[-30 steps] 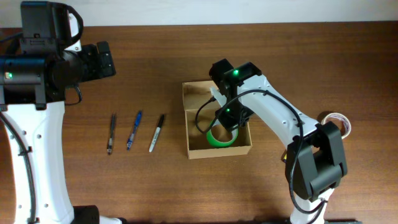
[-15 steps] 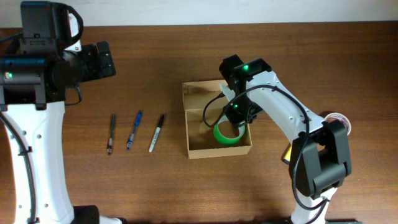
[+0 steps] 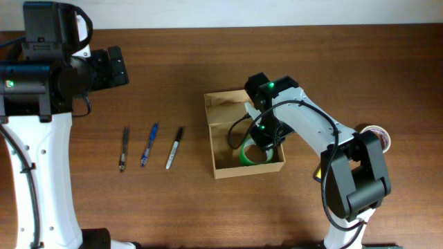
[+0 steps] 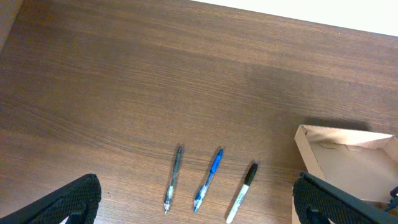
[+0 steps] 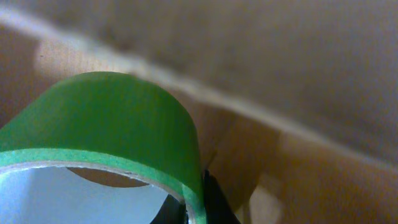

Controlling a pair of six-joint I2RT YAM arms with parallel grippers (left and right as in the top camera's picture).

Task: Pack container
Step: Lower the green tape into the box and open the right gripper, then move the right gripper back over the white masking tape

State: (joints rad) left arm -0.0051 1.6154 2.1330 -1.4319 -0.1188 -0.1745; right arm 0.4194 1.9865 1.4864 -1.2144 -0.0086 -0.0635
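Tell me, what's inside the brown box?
A green tape roll, pinched by the right gripper reaching into the box. Bare cardboard floor shows beside it. The arm covers part of the floor, so anything beneath it is hidden.

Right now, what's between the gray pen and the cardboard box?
In the overhead view, the blue pen and the black marker lie between the gray pen and the cardboard box; then bare table.
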